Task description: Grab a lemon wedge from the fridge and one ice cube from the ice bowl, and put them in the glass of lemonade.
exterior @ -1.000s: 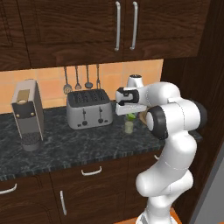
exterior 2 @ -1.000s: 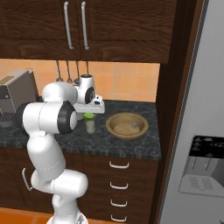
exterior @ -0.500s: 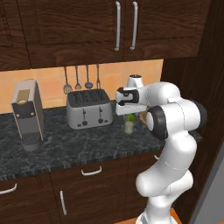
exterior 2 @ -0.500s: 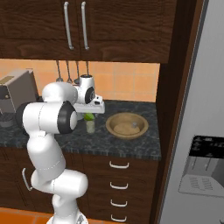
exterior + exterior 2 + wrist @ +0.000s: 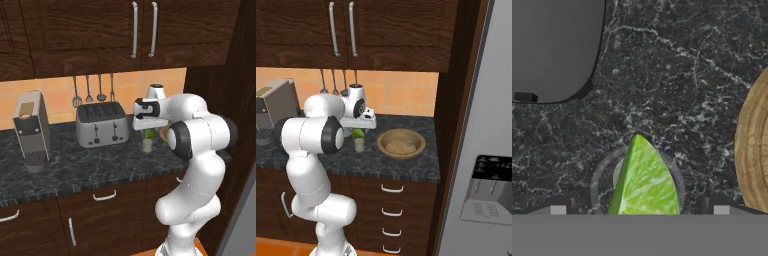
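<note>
The glass of lemonade (image 5: 147, 145) stands on the dark counter between the toaster and the ice bowl (image 5: 401, 143). A yellow-green lemon wedge (image 5: 645, 180) rests point-up in the glass's mouth, also seen as a green spot (image 5: 358, 133). My gripper (image 5: 639, 210) hangs straight above the glass, open, its fingertips (image 5: 558, 210) spread wide on either side of the wedge and apart from it. From the left base view the gripper (image 5: 148, 126) sits just over the glass rim. A small ice cube in the tan bowl can be made out. The grey fridge (image 5: 491, 150) stands at the right.
A steel toaster (image 5: 100, 124) sits left of the glass, and a coffee machine (image 5: 32, 132) farther left. Utensils hang on the tiled wall behind. Dark wood cabinets run overhead, and drawers sit below the counter edge (image 5: 386, 172).
The jaws have spread wider apart over the glass, leaving the lemon wedge in it. The arm has risen slightly, and the base has stayed in place.
</note>
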